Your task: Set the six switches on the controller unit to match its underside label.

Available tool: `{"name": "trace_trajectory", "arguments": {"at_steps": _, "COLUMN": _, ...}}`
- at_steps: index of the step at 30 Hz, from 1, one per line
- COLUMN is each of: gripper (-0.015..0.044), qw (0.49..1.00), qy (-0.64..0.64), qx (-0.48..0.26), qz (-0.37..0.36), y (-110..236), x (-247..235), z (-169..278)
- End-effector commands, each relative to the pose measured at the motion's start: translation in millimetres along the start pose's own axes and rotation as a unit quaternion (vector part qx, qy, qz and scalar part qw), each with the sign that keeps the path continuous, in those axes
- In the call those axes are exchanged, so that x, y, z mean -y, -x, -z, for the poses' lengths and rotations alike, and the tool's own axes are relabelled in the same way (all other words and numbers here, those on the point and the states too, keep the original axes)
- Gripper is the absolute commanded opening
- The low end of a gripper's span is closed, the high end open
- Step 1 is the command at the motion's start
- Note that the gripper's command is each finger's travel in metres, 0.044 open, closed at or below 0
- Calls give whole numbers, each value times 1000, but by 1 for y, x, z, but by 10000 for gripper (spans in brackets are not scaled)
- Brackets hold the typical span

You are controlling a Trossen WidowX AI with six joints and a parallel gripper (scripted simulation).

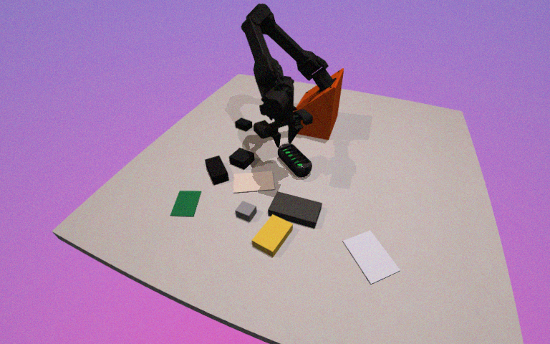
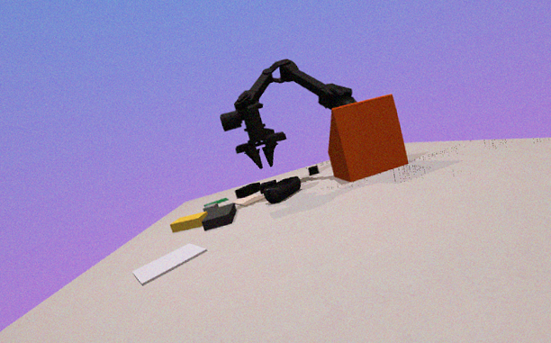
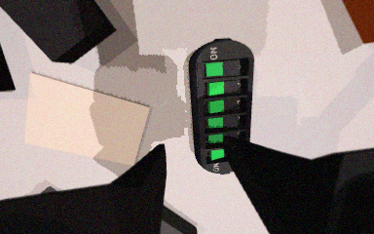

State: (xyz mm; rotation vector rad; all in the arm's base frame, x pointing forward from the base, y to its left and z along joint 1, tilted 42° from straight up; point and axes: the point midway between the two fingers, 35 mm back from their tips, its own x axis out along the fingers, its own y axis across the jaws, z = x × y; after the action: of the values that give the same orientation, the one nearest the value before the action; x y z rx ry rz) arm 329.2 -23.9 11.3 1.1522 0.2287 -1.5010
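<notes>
While fingers hover half-spread, controller unit flat beneath — untouched, apart

Arm arched high, wrist pointing down; gripper approx. half open, holding nothing, hanging above tabletop.

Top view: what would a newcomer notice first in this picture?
The black arm's gripper hangs open, holding nothing, just above one end of the dark controller unit with its row of green switches. Behind them stands a tall orange block, and a yellow box lies nearer the front.
</notes>
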Motion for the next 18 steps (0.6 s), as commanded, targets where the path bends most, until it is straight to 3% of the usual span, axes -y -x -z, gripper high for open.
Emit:
{"name": "trace_trajectory", "arguments": {"at_steps": 1, "gripper": 289, "qw": 1000, "qy": 0, "qx": 0, "qz": 0, "y": 0, "x": 0, "z": 0}}
{"name": "trace_trajectory", "arguments": {"at_steps": 7, "gripper": 440, "qw": 1000, "qy": 0, "qx": 0, "qz": 0, "y": 0, "x": 0, "z": 0}}
{"name": "trace_trajectory", "arguments": {"at_steps": 9, "gripper": 440, "qw": 1000, "qy": 0, "qx": 0, "qz": 0, "y": 0, "x": 0, "z": 0}}
{"name": "trace_trajectory", "arguments": {"at_steps": 18, "gripper": 204, "qw": 990, "qy": -4, "qx": 0, "qz": 143, "y": -49, "x": -15, "z": -51}}
